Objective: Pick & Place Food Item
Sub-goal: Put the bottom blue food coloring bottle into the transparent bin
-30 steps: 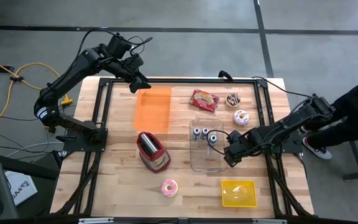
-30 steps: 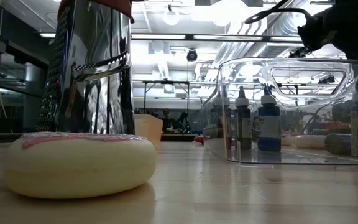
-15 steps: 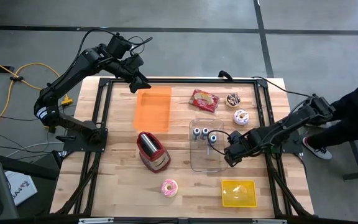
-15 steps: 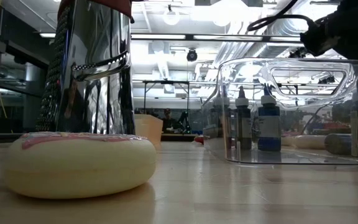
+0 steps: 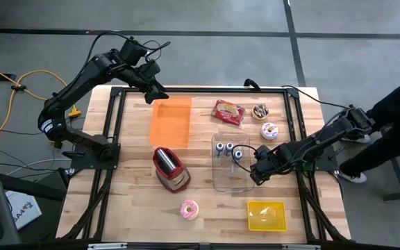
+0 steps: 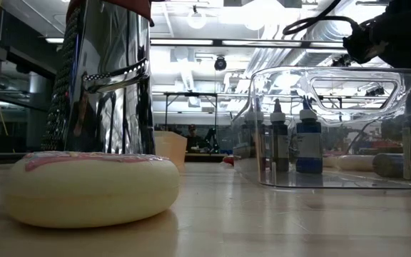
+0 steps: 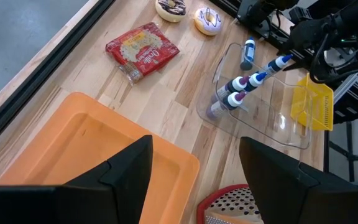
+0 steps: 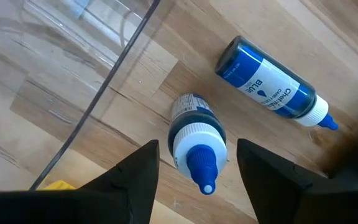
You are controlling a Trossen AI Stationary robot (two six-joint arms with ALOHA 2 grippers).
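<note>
Wooden table [image 5: 130, 201], two arms over it, food items spread about.
Right end effector [image 8: 194, 186] hovers, fingers partly open and empty, over an upright blue-capped bottle [image 8: 194, 140] by the clear bin [image 5: 229, 167]; left end effector [image 7: 194, 180], partly open, waits above the orange tray [image 5: 170, 121]. Pink donut [image 5: 189, 209] lies at 6 o'clock, probably untouched.

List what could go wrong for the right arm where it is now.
1. The right gripper, open, hangs right over an upright blue-capped bottle beside the clear bin; coming down off-centre could tip it.
2. A second blue bottle lies on its side close by and might roll if nudged.
3. The bin's wall is near; a finger could catch it.
</note>
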